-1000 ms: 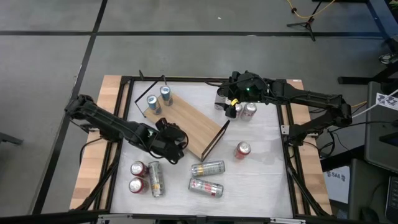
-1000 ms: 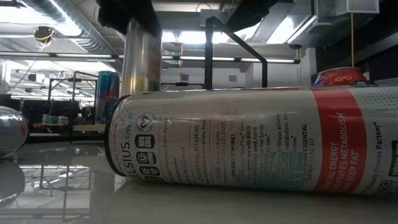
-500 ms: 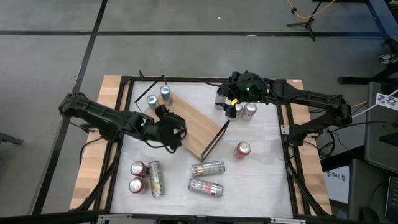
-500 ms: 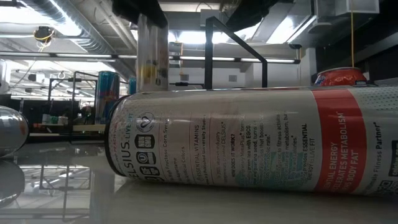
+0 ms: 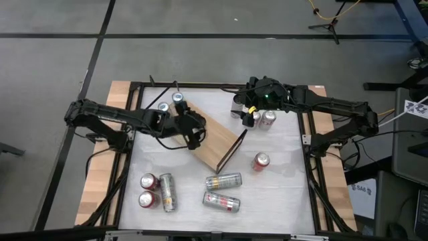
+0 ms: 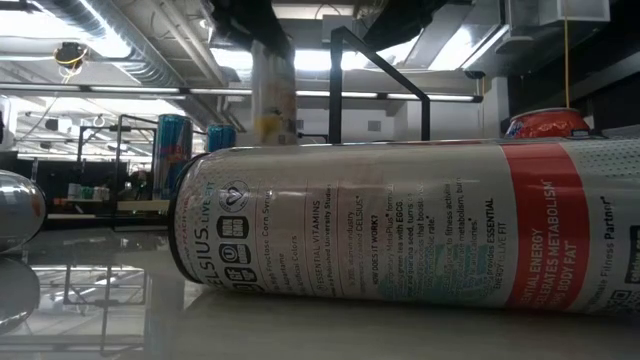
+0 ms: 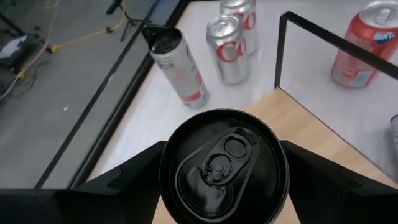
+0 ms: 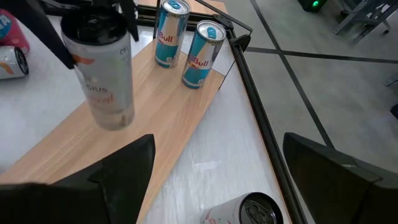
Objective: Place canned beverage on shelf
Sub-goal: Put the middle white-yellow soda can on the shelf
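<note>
Fingers of left gripper (image 7: 224,171) clamp tall cylindrical metal can (image 8: 102,78) above smooth wooden shelf (image 5: 212,137); right gripper (image 5: 249,112) spread wide, empty.

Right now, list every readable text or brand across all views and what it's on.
"CELSIUS LIVE FIT", "ESSENTIAL ENERGY", "ACCELERATES METABOLISM", "BURNS BODY FAT": big silver-and-red can lying on its side, low view.
"Red Bull": two upright blue-and-silver slim cans on the light-brown wooden shelf.
"Co...", partial: two upright silver cans with red lettering, left wrist view.
Fine print on the lying can: too small to read.
</note>
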